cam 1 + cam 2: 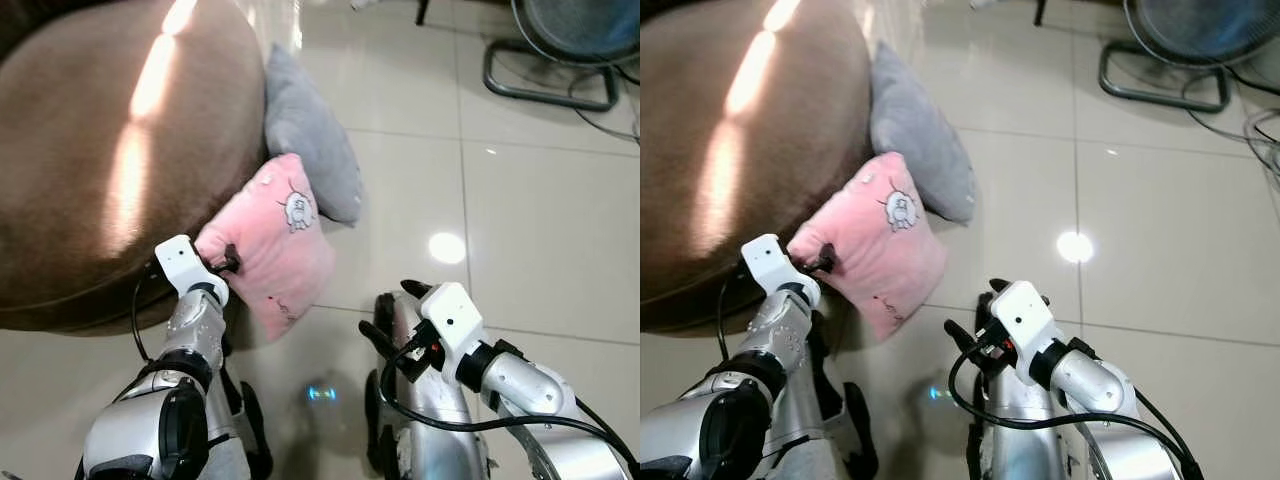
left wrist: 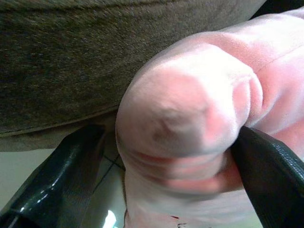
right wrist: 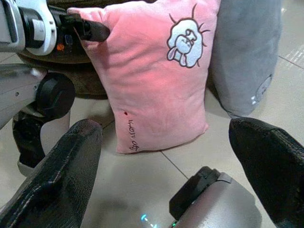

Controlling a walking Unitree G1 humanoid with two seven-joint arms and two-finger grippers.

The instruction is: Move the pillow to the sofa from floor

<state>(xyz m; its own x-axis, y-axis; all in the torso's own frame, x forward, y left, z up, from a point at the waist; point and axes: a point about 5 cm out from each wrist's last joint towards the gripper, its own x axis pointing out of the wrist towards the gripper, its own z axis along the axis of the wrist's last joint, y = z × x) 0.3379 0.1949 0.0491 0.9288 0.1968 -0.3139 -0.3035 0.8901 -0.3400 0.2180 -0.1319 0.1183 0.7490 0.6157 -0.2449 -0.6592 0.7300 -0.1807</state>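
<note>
A pink pillow (image 1: pixel 275 240) with a white sheep patch leans against the side of the brown sofa (image 1: pixel 100 150), its lower corner near the floor. My left gripper (image 1: pixel 228 264) is open around the pillow's near left corner (image 2: pixel 190 123); the pink fabric bulges between its black fingers (image 2: pixel 270 175). My right gripper (image 1: pixel 388 310) stands open low over the tiles, a short way to the right of the pink pillow (image 3: pixel 152 80) and not touching it.
A grey pillow (image 1: pixel 310 140) leans on the sofa just behind the pink one. A fan base (image 1: pixel 550 70) with cables stands at the far right. Glossy tiled floor (image 1: pixel 520 220) spreads open to the right.
</note>
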